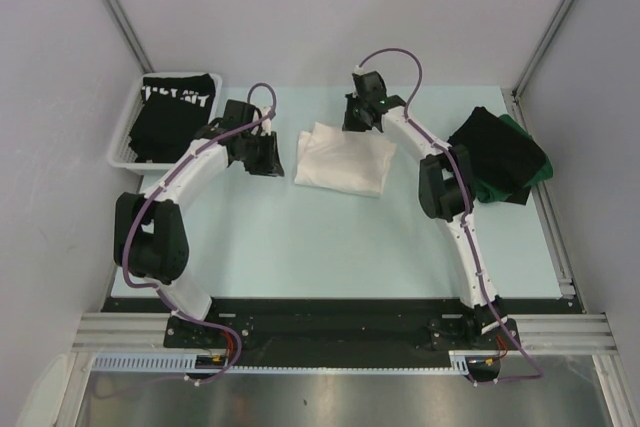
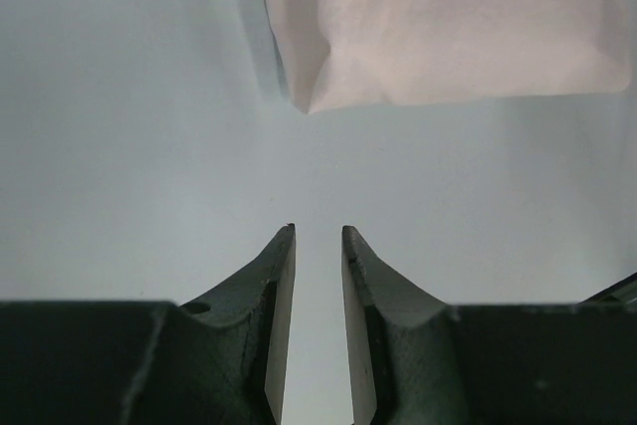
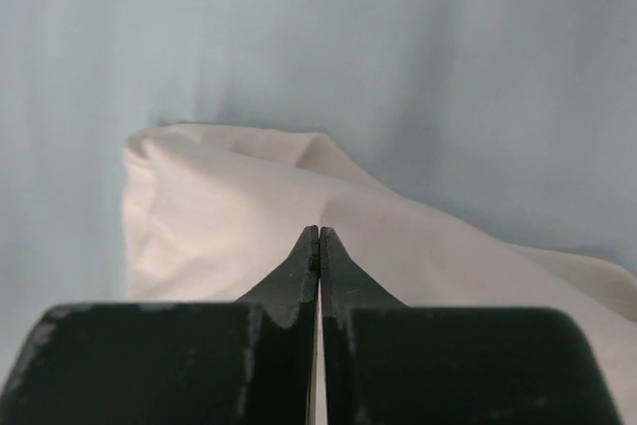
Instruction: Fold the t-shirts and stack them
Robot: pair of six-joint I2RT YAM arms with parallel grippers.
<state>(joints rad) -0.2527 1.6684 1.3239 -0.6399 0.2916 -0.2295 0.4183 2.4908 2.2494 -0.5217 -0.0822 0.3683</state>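
Note:
A white t-shirt (image 1: 345, 159) lies folded into a rough rectangle at the table's middle, no print showing. My left gripper (image 1: 272, 167) hovers just left of it, jaws slightly apart and empty; in the left wrist view the gripper (image 2: 318, 231) points at the shirt's corner (image 2: 448, 27) over bare table. My right gripper (image 1: 357, 125) is at the shirt's far edge; in the right wrist view the gripper (image 3: 318, 231) is shut, with the white cloth (image 3: 229, 216) puckered at its tips. A black t-shirt with white lettering (image 1: 172, 117) lies in the basket.
The white mesh basket (image 1: 120, 142) stands at the far left of the table. A folded black t-shirt (image 1: 495, 147) lies on a dark green one (image 1: 538, 165) at the far right. Grey walls enclose the pale blue table (image 1: 320, 247).

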